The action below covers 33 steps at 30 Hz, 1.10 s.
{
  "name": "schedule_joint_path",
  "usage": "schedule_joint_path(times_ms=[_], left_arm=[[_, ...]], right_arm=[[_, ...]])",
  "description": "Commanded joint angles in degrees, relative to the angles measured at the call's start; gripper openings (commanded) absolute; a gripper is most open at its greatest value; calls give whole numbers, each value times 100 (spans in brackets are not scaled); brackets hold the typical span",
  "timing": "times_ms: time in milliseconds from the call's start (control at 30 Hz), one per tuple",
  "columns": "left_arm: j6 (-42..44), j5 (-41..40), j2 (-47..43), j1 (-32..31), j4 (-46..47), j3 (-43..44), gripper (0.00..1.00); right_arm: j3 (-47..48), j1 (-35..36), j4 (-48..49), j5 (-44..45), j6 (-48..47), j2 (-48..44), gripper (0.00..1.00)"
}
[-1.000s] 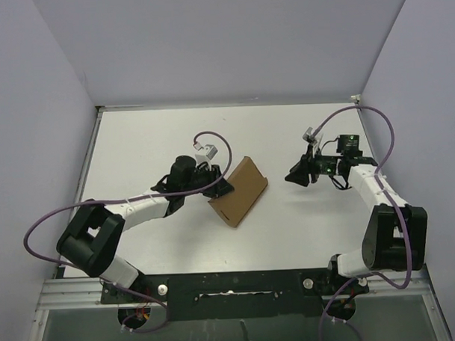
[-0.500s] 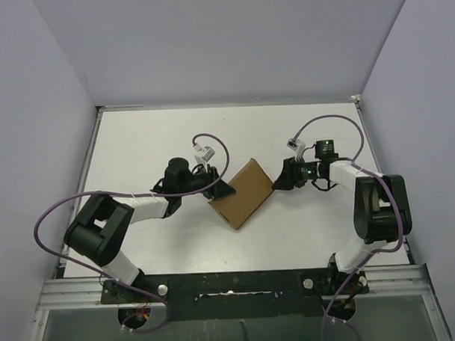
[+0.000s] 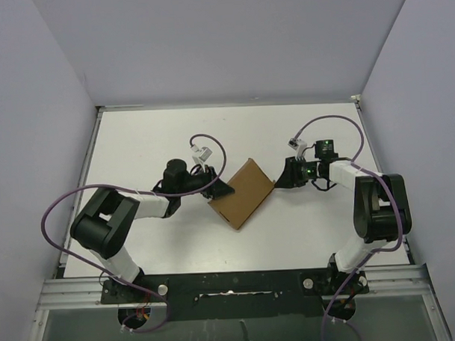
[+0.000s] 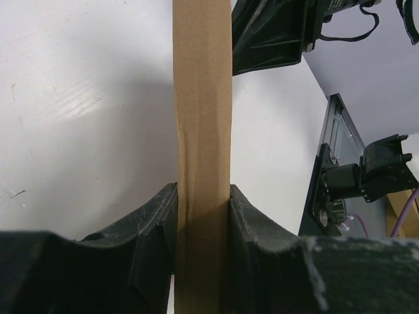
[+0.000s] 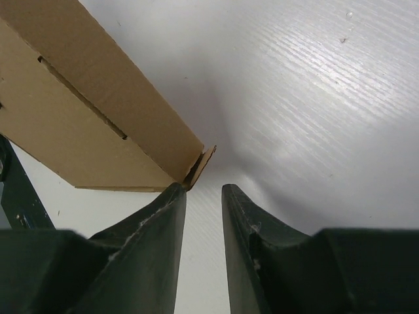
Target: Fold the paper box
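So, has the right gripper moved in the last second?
Yes. The right gripper has moved left, away from the right edge of the table, and its tips now sit at the paper box corner.

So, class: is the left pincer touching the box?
Touching. The left wrist view shows the left pincer clamped on the box, pressed flat against both its faces with no gap on either side.
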Motion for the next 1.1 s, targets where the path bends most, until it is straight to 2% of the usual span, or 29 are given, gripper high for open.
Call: schedule_joint_path(times_ms=[0,333,733,1067], left_arm=[[-42,317,165,20,739,-40,18],[-117,430,255,77,879,-60,18],[-483,405,480,161,1298,-189,16],[-528,388,499,183,1370,-214,16]], right_arm=[[179,-45,216,95,43,100,28],[252,-56,171,-28,15,336,19],[163,-124,547,-330,123,329,25],[-26,-562,1090,-1035,898,365,26]])
